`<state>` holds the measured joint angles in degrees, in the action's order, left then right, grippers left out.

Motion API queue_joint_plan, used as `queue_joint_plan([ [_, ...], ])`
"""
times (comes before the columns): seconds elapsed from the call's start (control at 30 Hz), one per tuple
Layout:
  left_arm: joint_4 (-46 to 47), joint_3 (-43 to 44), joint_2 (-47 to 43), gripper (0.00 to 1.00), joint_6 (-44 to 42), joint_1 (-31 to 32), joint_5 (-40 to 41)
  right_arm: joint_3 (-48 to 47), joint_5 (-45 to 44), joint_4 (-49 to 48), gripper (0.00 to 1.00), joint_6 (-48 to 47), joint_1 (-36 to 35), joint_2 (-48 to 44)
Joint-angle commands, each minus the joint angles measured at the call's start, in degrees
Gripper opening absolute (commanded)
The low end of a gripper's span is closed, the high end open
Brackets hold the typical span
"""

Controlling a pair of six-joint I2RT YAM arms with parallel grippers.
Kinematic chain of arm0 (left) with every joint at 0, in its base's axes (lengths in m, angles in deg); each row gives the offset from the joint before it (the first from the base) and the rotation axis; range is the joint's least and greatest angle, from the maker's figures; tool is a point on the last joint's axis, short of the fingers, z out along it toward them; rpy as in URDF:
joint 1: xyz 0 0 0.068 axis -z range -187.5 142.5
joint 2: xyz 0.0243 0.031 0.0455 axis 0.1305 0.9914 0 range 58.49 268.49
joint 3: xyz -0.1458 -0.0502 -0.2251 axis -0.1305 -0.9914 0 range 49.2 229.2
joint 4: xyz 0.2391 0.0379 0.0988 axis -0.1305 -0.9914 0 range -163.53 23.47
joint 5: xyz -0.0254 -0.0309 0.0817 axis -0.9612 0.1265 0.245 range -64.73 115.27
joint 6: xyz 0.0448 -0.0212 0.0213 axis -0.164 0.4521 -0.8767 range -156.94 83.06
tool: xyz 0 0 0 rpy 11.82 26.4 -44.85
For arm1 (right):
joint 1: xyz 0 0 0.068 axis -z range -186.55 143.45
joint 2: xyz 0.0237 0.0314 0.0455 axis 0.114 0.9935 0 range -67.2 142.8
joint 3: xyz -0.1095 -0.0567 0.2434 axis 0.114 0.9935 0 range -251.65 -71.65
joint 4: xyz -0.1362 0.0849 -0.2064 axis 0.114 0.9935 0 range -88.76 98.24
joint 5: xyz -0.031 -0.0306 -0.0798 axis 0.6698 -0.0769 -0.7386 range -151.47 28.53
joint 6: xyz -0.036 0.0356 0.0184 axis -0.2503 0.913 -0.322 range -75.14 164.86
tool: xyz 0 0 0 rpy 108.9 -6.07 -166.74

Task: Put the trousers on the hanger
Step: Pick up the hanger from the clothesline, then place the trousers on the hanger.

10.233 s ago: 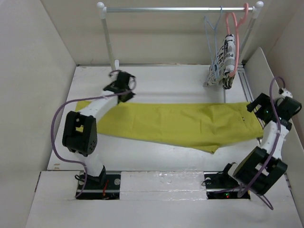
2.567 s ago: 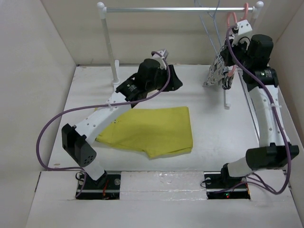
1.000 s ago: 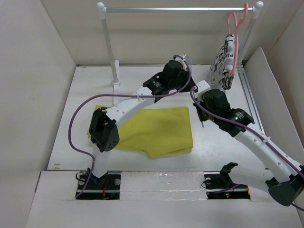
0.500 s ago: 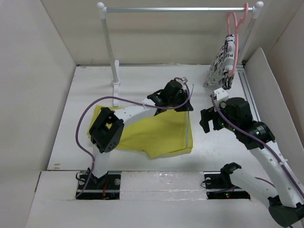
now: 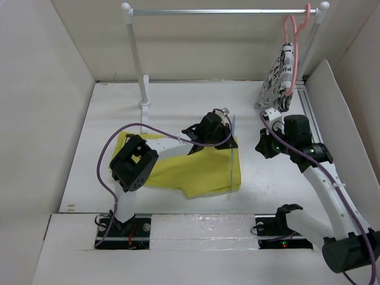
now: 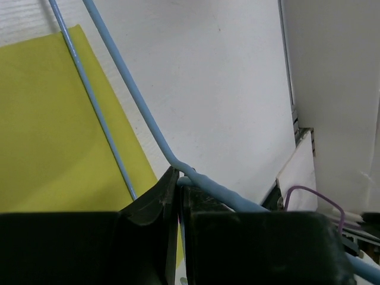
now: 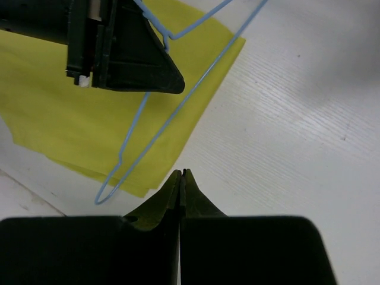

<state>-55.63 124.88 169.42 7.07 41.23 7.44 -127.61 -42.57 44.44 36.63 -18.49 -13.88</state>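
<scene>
The mustard-yellow trousers [image 5: 190, 169] lie folded on the table's middle. My left gripper [image 5: 222, 139] is shut on the pale-blue wire hanger [image 5: 229, 166] near its hook. The hanger's triangle hangs low over the trousers' right edge. In the left wrist view the fingers pinch the hanger [image 6: 127, 89] at the bend, with the trousers [image 6: 53, 148] below. My right gripper [image 5: 264, 145] is shut and empty, just right of the hanger over bare table. The right wrist view shows the hanger [image 7: 172, 116] across the trousers [image 7: 71, 113], beyond my right gripper [image 7: 181, 173].
A metal rail [image 5: 219, 10] spans the back on a white post [image 5: 138, 59]. A pink hanger [image 5: 290, 35] with printed cloth [image 5: 279, 77] hangs at its right end. A white panel [image 5: 332, 101] leans along the right side. Walls enclose the table.
My left gripper has carried the hanger nearer and lower, over the trousers' right edge. My right gripper opened, drew back to the right and is shut again.
</scene>
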Motion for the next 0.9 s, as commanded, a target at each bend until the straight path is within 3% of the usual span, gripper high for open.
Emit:
queue_joint_plan([
  [0.0,8.08,-1.85,-3.88,0.00,3.89,0.58,-3.35,-0.28,3.61,-5.15,0.00,-1.17,0.87,2.14],
  [0.13,10.89,-0.44,-4.59,0.00,6.43,1.63,-3.71,-1.16,1.23,-5.23,0.01,-1.00,1.40,0.30],
  [0.43,25.29,-11.60,-5.20,0.00,16.54,3.92,-2.48,-0.46,2.64,-4.44,0.03,-2.41,4.64,1.52],
  [0.5,24.79,-13.27,-5.90,0.00,16.29,5.49,0.59,0.41,2.37,-5.58,0.04,-2.15,4.65,1.78],
  [0.77,24.26,-22.05,-6.78,0.00,14.61,6.64,10.87,13.24,10.45,-24.37,0.03,1.63,5.18,7.23],
  [0.87,23.65,-23.64,-7.31,0.00,14.61,7.16,12.98,15.62,8.63,-29.91,0.00,2.43,3.86,11.53],
])
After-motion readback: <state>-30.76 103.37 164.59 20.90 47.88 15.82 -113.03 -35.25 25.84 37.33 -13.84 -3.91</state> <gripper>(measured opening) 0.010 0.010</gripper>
